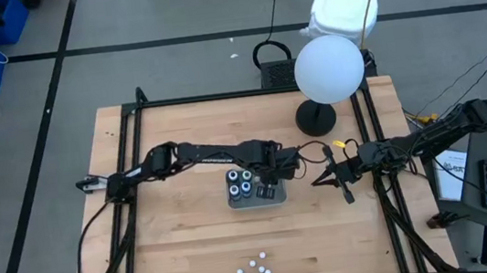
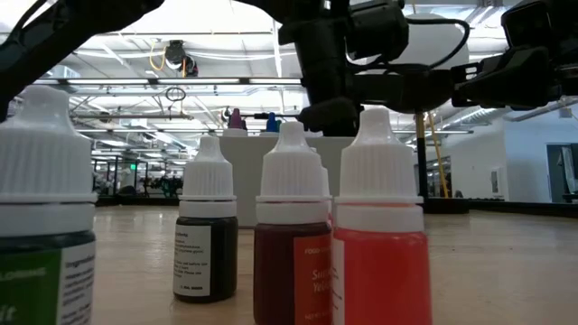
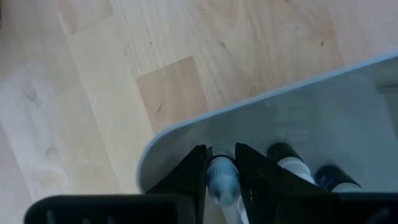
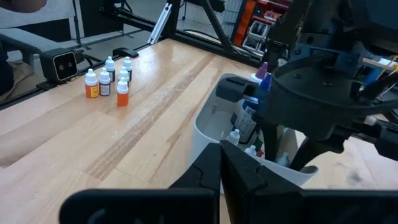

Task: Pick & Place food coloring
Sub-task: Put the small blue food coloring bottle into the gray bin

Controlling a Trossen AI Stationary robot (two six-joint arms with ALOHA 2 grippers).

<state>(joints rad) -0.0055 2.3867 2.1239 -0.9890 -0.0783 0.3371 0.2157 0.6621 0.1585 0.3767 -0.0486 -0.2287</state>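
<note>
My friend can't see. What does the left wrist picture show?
The left tool is part open around a small blue-capped food coloring bottle in the rounded clear plastic tray. Two more small bottles lie in the tray, which sits on the light wooden table.

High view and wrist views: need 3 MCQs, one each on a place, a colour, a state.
1. Where is the left gripper?
A) over the loose bottles
B) over the tray
C) over bare wood

2. What colour are the loose bottles' caps in the low view?
A) white
B) black
C) yellow

3. What state is the right gripper in?
A) wide open
B) gripping a bottle
C) shut, empty

1 B: the left wrist view shows its fingers on either side of a blue-capped bottle inside the tray.
2 A: every loose bottle's cap is white.
3 C: its fingers meet with nothing between them, beside the tray.
</note>
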